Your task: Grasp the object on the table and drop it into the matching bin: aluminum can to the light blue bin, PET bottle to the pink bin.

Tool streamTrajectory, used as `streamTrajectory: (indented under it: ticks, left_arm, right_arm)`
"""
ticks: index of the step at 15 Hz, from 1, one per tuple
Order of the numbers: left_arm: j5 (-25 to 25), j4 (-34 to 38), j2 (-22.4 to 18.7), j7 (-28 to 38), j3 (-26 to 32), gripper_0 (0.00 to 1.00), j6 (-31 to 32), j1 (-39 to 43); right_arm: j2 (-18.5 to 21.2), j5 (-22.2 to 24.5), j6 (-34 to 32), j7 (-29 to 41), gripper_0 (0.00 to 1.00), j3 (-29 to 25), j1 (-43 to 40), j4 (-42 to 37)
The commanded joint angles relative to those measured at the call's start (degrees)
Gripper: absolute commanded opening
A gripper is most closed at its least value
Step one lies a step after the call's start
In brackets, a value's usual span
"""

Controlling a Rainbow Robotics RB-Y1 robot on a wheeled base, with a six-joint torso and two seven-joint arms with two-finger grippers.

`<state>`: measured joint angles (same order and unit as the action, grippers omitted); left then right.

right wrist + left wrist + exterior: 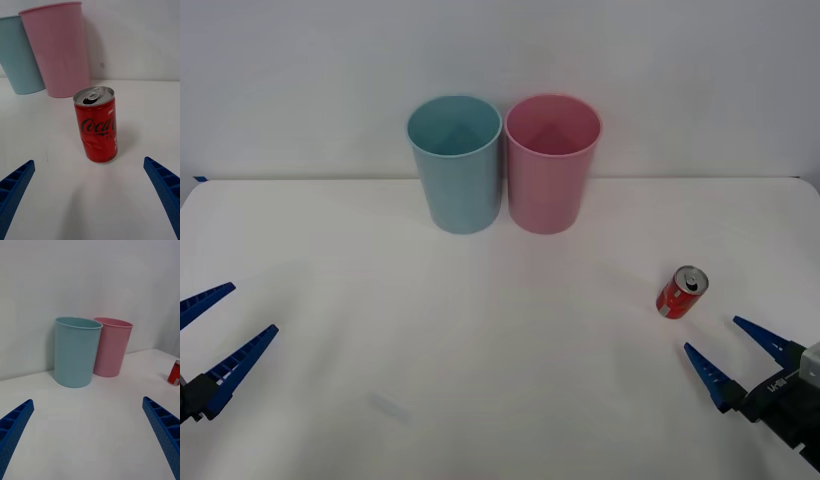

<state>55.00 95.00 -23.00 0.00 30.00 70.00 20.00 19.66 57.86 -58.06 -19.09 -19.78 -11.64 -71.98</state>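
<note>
A small red aluminum can (pixel 681 292) (pixel 96 125) (pixel 174 372) with a silver top stands upright on the white table (pixel 500 380), at the right. My right gripper (pixel 736 352) (pixel 90 195) is open just in front of it, with nothing between its fingers. At the back middle stand the light blue bin (pixel 456 163) (pixel 18 56) (pixel 76 351) and, touching its right side, the pink bin (pixel 551 162) (pixel 60 47) (pixel 111 346). Low at the left edge of the front view my left gripper (pixel 218 332) (pixel 90 435) waits open, far from the can.
A plain white wall rises right behind the two bins. The table's far edge runs behind them. A faint small mark (pixel 390 405) lies on the tabletop at the near left.
</note>
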Motion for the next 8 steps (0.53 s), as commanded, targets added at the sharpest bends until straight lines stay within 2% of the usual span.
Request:
streamTrajectory:
  ticks: [1,8]
  left_arm:
    - [0.0,0.0,0.0,0.0,0.0,1.0,0.0,0.0]
    - [0.0,0.0,0.0,0.0,0.0,1.0,0.0,0.0]
  right_arm:
    - [-0.7,0.1,2.3,-0.9,1.0,1.3,1.1,0.0]
    - [-3.7,1.9,8.2,-1.8,1.0,2.7,4.5,0.0]
